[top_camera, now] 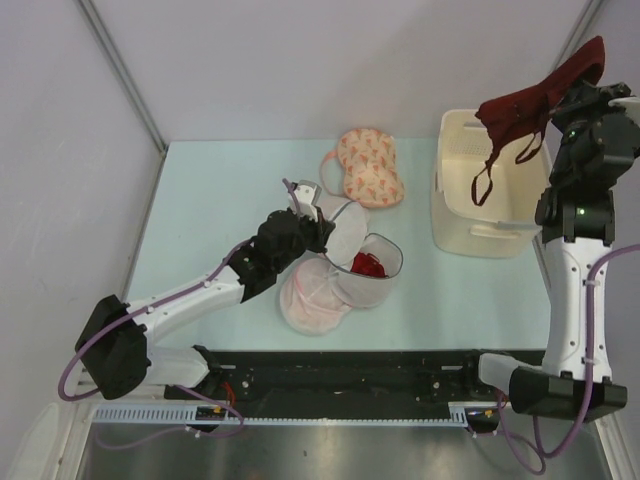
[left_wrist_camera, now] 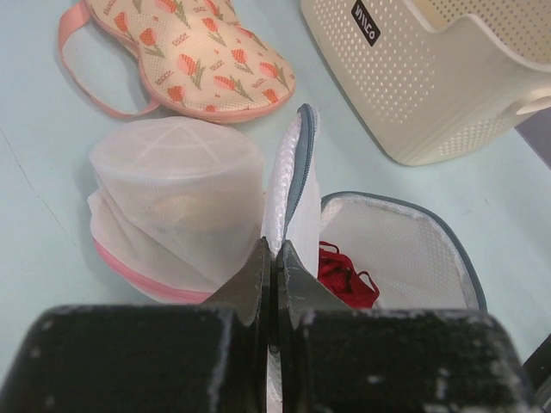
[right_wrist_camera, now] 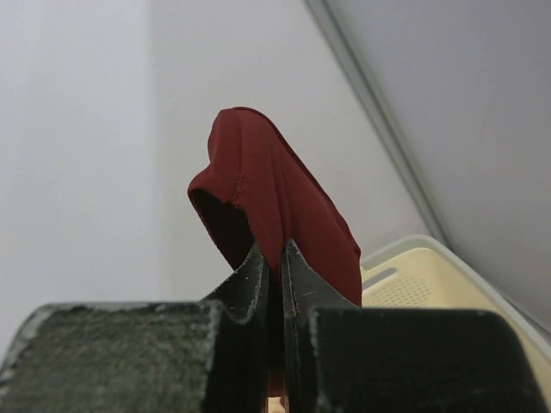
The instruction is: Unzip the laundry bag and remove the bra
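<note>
Both pincers are clamped: my right pincer (right_wrist_camera: 272, 251) on the bra (right_wrist_camera: 267, 181), high above the basket (top_camera: 478, 232); my left pincer (left_wrist_camera: 272, 249) on the opened bag (left_wrist_camera: 396, 249), above the tabletop (top_camera: 200, 200). Dangling straps may snag the basket rim, tugging fabric from my thin grip.

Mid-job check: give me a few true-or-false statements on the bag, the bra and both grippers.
1. The right gripper holds the dark red bra up in the air. True.
2. The laundry bag is zipped shut. False: it gapes open, with red fabric inside.
3. The left gripper is shut on the bag's flap. True.
4. The peach bra lies in the basket. False: it lies on the table.
</note>
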Robot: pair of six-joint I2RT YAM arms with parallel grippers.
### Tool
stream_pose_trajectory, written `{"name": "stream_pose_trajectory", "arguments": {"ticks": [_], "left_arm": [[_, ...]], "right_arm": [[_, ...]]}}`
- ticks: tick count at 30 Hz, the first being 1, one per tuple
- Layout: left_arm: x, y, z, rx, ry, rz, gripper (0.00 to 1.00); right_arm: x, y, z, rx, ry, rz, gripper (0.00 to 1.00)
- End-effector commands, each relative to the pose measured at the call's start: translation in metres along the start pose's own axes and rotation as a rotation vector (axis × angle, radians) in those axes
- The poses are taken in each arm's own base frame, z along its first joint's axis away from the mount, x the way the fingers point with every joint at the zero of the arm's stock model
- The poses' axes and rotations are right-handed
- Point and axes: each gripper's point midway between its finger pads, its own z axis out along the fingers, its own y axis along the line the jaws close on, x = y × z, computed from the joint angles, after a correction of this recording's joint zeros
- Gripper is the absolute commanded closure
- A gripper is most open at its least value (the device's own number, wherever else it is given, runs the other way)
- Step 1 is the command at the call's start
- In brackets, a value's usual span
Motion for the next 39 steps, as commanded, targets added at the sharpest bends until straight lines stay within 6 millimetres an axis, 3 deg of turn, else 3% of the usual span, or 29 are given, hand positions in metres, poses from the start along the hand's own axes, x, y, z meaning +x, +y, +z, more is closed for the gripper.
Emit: {"name": "stream_pose_trajectory", "arguments": {"ticks": [1, 3, 4, 5, 6, 9, 11, 12, 15, 16, 19, 20, 21, 23, 24, 25, 26, 28, 29, 33, 39], "left_arm": [[0.008, -0.001, -0.001, -0.005, 0.032, -0.027, 0.99], [0.010, 0.002, -0.002, -0.016, 0.029, -0.035, 1.00], [0.008, 0.002, -0.003, -0.016, 0.020, -0.042, 1.00], [0.009, 0.003, -0.003, -0.017, 0.019, -0.044, 1.00], [0.007, 0.002, -0.005, -0.015, 0.012, -0.050, 1.00], [0.005, 0.001, -0.005, -0.015, 0.012, -0.061, 0.99], [0.004, 0.001, -0.006, -0.016, 0.002, -0.070, 1.00], [0.004, 0.002, -0.007, -0.020, 0.000, -0.070, 0.99], [0.003, 0.005, -0.010, -0.029, -0.016, -0.077, 1.00], [0.002, 0.005, -0.011, -0.025, -0.022, -0.081, 1.00], [0.003, 0.006, -0.015, -0.023, -0.035, -0.082, 1.00], [0.000, 0.006, -0.017, -0.025, -0.040, -0.082, 1.00], [0.001, 0.007, -0.018, -0.029, -0.037, -0.078, 0.99], [0.002, 0.011, -0.019, -0.046, -0.045, -0.078, 1.00], [0.000, 0.011, -0.020, -0.044, -0.055, -0.081, 1.00], [-0.003, 0.012, -0.021, -0.044, -0.068, -0.083, 1.00], [0.000, 0.013, -0.021, -0.048, -0.066, -0.083, 1.00], [-0.001, 0.013, -0.022, -0.046, -0.070, -0.082, 1.00], [-0.002, 0.012, -0.022, -0.044, -0.071, -0.079, 1.00], [-0.003, 0.010, -0.021, -0.036, -0.071, -0.081, 1.00], [-0.002, 0.007, -0.020, -0.021, -0.063, -0.080, 1.00]], "right_arm": [[0.020, -0.020, 0.033, 0.046, 0.026, 0.010, 1.00], [0.059, -0.042, 0.046, 0.109, 0.104, -0.043, 1.00], [0.073, -0.051, 0.050, 0.126, 0.137, -0.067, 0.95], [0.099, -0.065, 0.056, 0.156, 0.200, -0.114, 0.57], [0.114, -0.066, 0.057, 0.141, 0.255, -0.126, 0.39], [0.131, -0.069, 0.053, 0.148, 0.342, -0.148, 0.12], [0.133, -0.067, 0.043, 0.138, 0.360, -0.154, 0.09], [0.119, -0.059, 0.034, 0.115, 0.339, -0.158, 0.05], [0.126, -0.036, 0.007, 0.010, 0.402, -0.159, 0.05], [0.119, -0.025, -0.008, -0.031, 0.404, -0.159, 0.06], [0.147, 0.013, -0.066, -0.187, 0.537, -0.191, 0.16], [0.159, 0.023, -0.082, -0.223, 0.574, -0.209, 0.16], [0.187, 0.040, -0.112, -0.302, 0.664, -0.224, 0.18], [0.215, 0.054, -0.156, -0.396, 0.783, -0.241, 0.36], [0.234, 0.071, -0.189, -0.480, 0.864, -0.249, 0.44], [0.256, 0.064, -0.212, -0.487, 0.938, -0.276, 0.55], [0.270, 0.064, -0.227, -0.488, 0.983, -0.279, 0.59], [0.300, 0.067, -0.272, -0.546, 1.100, -0.309, 0.60], [0.315, 0.066, -0.286, -0.533, 1.142, -0.320, 0.60], [0.361, 0.053, -0.318, -0.519, 1.250, -0.361, 0.59], [0.398, 0.046, -0.315, -0.490, 1.270, -0.413, 0.58]]}}
